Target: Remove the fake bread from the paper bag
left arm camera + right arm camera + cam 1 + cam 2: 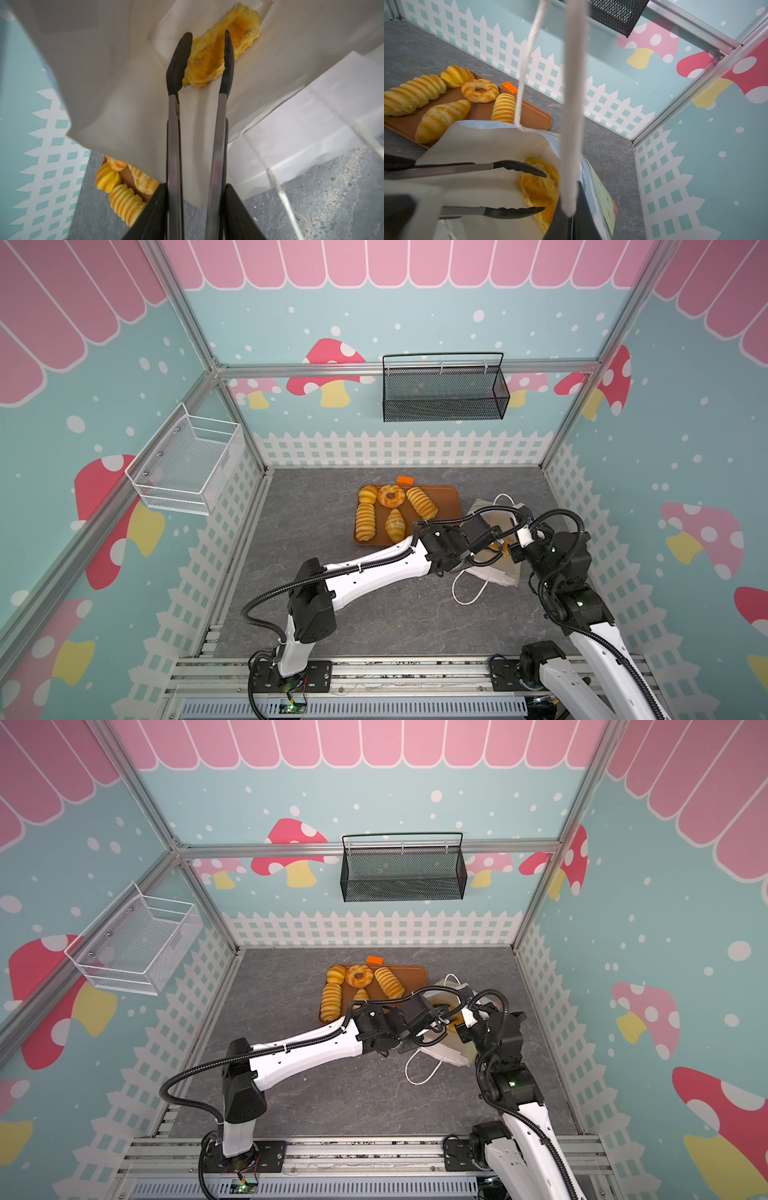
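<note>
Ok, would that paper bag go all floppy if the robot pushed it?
Likely floppy: the paper bag looks thin, creased and sagging around the tongs. It might tip or slump too, since the right gripper seems to prop it up by its cord handle. Probably light, being thin paper.

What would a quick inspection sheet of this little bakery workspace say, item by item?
Surface: grey stone-look tabletop.
Job's things: five pastries on the brown tray; at least one pastry inside the paper bag.
Clutter: small orange block behind the tray.
Hands: left hand holds tongs, tips apart either side of that pastry; right hand shut on the bag's cord handle.
Cables: black ribbed hoses along both arms.
Surroundings: white wire basket and black mesh basket on mushroom-print walls.
</note>
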You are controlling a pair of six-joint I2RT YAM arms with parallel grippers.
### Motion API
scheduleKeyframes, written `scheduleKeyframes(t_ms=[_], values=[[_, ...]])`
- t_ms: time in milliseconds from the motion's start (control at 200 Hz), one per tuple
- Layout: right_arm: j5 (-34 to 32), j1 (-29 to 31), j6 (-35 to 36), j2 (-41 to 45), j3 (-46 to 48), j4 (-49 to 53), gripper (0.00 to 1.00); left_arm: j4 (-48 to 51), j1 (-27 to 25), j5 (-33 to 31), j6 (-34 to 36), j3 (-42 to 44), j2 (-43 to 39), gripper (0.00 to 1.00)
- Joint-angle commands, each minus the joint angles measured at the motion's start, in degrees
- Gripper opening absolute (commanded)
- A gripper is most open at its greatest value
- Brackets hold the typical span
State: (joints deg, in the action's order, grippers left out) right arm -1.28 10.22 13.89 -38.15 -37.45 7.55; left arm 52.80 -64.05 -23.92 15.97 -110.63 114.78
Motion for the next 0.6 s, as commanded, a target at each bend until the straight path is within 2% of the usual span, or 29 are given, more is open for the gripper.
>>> scheduleKeyframes(t_ms=[0,195,430,595], values=[[1.5,0.3,0.1,0.1,0.4,-1.6,0.00,4.3,1.0,-1.7,-1.7,-4.3,1.6,0.43],[1.5,0.3,0.7,-0.3,0.4,-1.7,0.00,6.4,1.2,-1.7,-0.2,-6.7,3.5,0.46],[2.7,0.4,0.2,-0.6,0.1,-1.7,0.00,6.3,1.1,-5.0,1.3,-8.6,5.2,0.46],[2.1,0.3,-2.7,-3.0,-2.2,0.5,0.00,1.7,0.9,-6.6,2.2,-6.5,5.3,0.46]])
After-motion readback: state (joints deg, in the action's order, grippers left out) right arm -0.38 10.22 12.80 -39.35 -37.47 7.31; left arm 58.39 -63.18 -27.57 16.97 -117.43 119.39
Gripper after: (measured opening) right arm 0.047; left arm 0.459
